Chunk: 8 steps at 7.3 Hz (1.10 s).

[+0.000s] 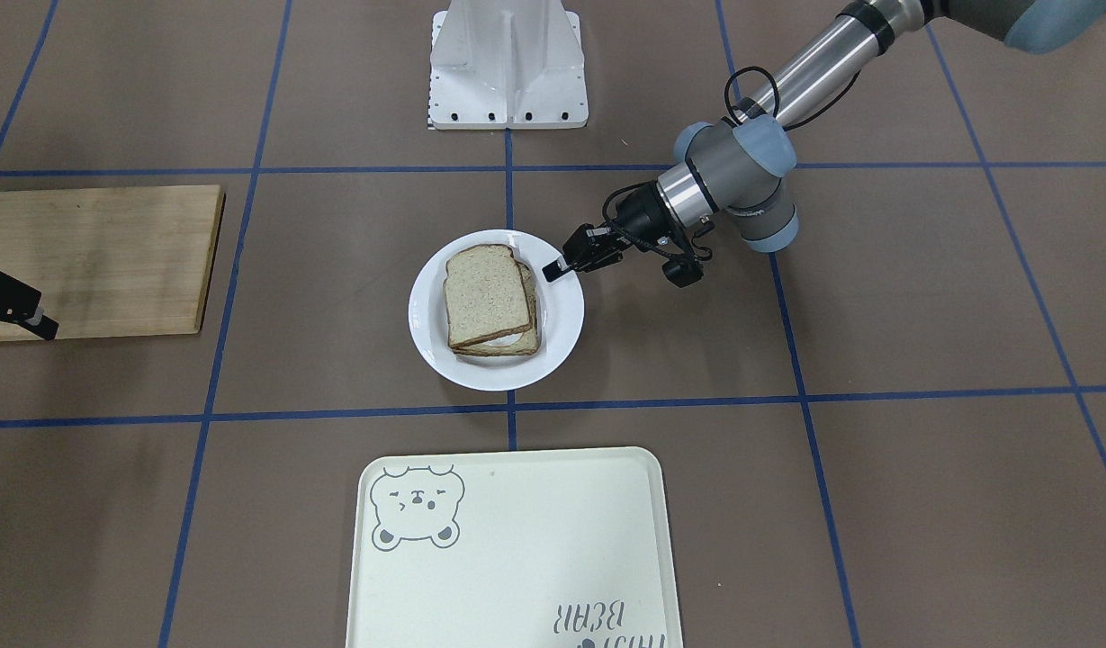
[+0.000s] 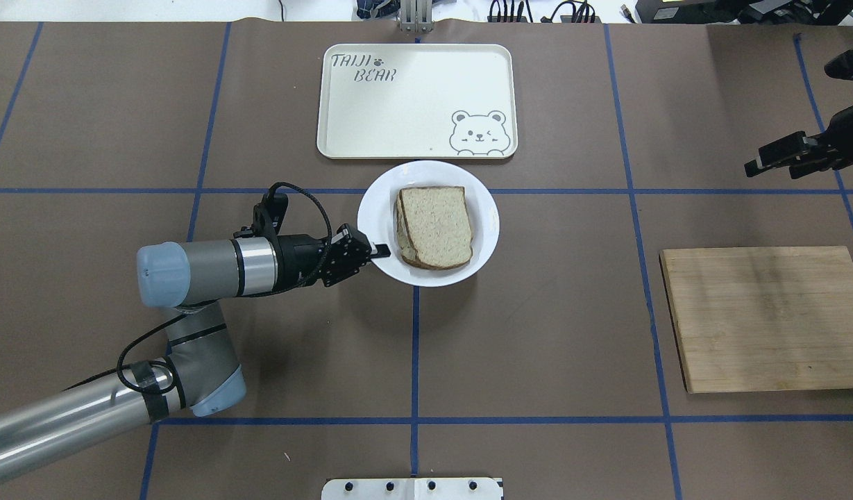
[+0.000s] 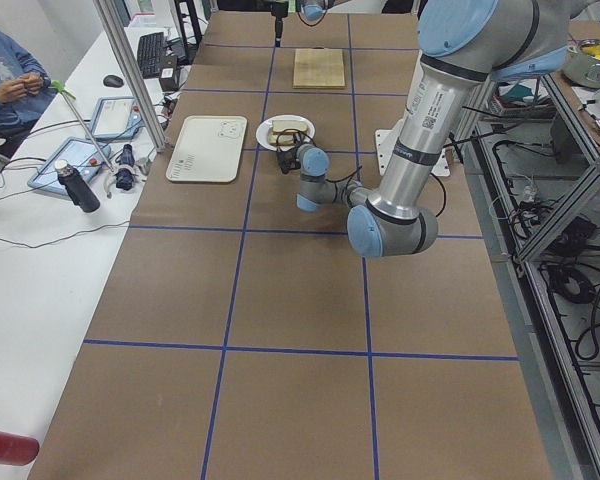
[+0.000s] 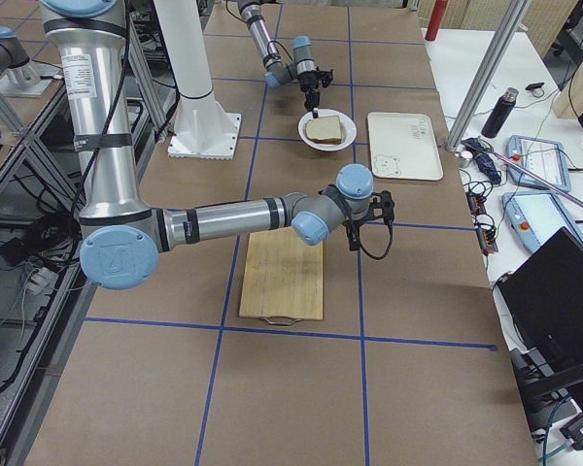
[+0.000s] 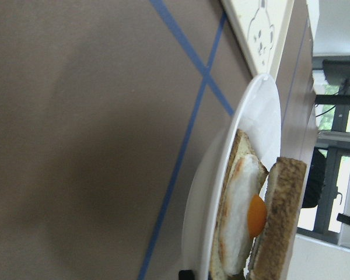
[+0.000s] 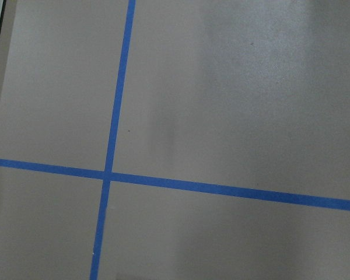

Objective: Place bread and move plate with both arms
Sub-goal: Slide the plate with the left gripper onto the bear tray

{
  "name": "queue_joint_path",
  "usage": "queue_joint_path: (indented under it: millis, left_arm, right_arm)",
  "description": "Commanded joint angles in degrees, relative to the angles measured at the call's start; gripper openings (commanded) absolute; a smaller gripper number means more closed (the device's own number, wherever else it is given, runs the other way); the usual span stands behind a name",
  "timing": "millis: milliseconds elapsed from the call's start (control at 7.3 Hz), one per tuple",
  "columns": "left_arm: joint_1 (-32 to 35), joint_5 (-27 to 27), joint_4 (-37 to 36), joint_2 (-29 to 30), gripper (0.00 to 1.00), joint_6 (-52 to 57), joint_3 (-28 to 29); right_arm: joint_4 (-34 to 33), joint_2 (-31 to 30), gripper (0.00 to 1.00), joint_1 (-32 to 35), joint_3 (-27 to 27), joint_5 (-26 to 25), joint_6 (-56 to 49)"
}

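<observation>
Left gripper (image 2: 379, 250): lies level at the plate's rim on the robot's side, one finger over the lip. It is clamped on the rim.
Plate (image 2: 381, 208): is held up over mid-table, just short of the tray. It looks stiff, glossy and probably slippery, and it would chip if dropped. The thin rim is the only purchase, but one grip at one edge carries it nearly level. A second hold on the opposite rim seems unneeded.
Bread (image 2: 436, 222): lies on the plate, resting slightly askew on top of the egg slice (image 5: 239, 216). It is light, soft and easily dented, and being loose it may slide if the plate tilts.
Tray (image 2: 412, 104): lies just beyond the plate, bear drawing at one corner.
Right gripper (image 2: 773, 158): hangs well off to the side, beyond the cutting board (image 2: 766, 316), holding nothing. Its jaws stand wide open.
Left wrist view: edge-on, it shows the fried egg under the bread, which both top-down views hide.
Overhead view: shows how the plate lies to the tray and where the right arm waits. The right wrist view gives only bare table and tape.
</observation>
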<state>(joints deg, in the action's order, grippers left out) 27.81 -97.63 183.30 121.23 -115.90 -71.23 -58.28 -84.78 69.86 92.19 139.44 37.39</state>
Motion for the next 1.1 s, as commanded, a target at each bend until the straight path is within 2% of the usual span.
queue_joint_path:
  millis: [0,137,274,548,959]
  left_arm:
    - [0.14,10.04,-0.65,3.21,0.00,-4.50,0.47]
    - [0.23,14.00,-3.36,5.92,0.00,-4.86,2.83]
    - [0.75,18.48,-9.56,10.99,0.00,-6.43,6.24]
    - [2.34,25.69,-18.11,15.59,0.00,-11.60,13.00]
    - [6.81,26.97,-23.50,17.46,0.00,-20.40,21.11]
  right_arm:
    - [-0.08,-1.79,1.00,1.50,0.97,0.74,-0.13]
    - [-0.16,-1.88,1.00,1.68,0.98,0.66,-0.13]
    - [-0.08,-2.67,1.00,1.95,1.32,0.57,-0.13]
    - [-0.08,-4.42,1.00,2.21,2.82,0.13,-0.21]
    - [-0.08,-4.43,1.00,2.04,2.73,-0.13,-0.30]
